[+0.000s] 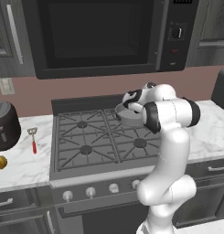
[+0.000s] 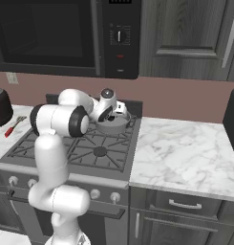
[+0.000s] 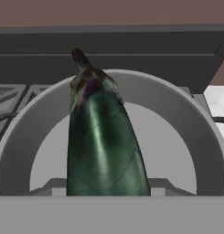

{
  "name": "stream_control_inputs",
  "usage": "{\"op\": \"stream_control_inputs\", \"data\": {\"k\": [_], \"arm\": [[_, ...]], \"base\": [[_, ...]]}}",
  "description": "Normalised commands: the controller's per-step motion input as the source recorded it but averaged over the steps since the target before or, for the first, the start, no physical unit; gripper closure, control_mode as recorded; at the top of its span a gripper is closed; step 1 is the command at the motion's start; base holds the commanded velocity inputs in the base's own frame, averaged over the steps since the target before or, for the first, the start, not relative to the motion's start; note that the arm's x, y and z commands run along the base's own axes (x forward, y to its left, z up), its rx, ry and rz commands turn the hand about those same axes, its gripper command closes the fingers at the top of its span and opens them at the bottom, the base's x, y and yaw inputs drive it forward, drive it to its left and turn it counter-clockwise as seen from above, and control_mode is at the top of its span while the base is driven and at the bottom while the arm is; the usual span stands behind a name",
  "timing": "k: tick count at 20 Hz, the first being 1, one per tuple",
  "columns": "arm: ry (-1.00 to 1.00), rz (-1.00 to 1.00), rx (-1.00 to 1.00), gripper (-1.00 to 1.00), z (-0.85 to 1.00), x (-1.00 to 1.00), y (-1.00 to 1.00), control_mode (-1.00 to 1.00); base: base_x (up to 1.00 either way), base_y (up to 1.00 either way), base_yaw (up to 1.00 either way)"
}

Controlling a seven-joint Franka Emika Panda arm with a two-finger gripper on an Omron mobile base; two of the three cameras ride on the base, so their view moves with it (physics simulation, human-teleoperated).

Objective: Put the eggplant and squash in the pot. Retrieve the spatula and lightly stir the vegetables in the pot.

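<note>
Over the back right burner, at frame centre in the left base view, my hand (image 1: 131,104) sits above the pot (image 1: 130,118). Hand view: the eggplant (image 3: 104,141) runs up from the bottom edge between the fingers, stem end pointing away, the pot's grey rim arcing behind it. Jaws about half open, closed on the eggplant as far as I can judge.

Step in hand: drop the eggplant in. I'd want it centred over the pot floor, lowered until it's inside the rim, then released gently so it doesn't roll out.

Squash (image 1: 0,162) waits at left edge on the table, just below the dark appliance (image 1: 4,124); spatula (image 1: 33,139) lies to the squash's upper right, beside the stove (image 1: 99,141).
</note>
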Motion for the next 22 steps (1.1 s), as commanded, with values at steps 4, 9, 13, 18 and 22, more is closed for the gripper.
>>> {"op": "stream_control_inputs", "data": {"k": [4, 9, 13, 18, 22], "arm": [[0.0, 0.0, 0.0, 1.0, -0.38, 0.19, 0.0, -1.0], [0.0, 0.0, 0.0, 1.0, -0.07, 0.05, 0.0, -1.0], [0.0, 0.0, 0.0, -1.0, 0.0, 0.0, 0.0, -1.0], [0.0, 0.0, 0.0, -1.0, 0.0, 0.0, 0.0, -1.0], [0.0, 0.0, 0.0, -1.0, 0.0, 0.0, 0.0, -1.0]], "base": [[0.0, 0.0, 0.0], [0.0, 0.0, 0.0], [0.0, 0.0, 0.0], [0.0, 0.0, 0.0], [0.0, 0.0, 0.0]]}}
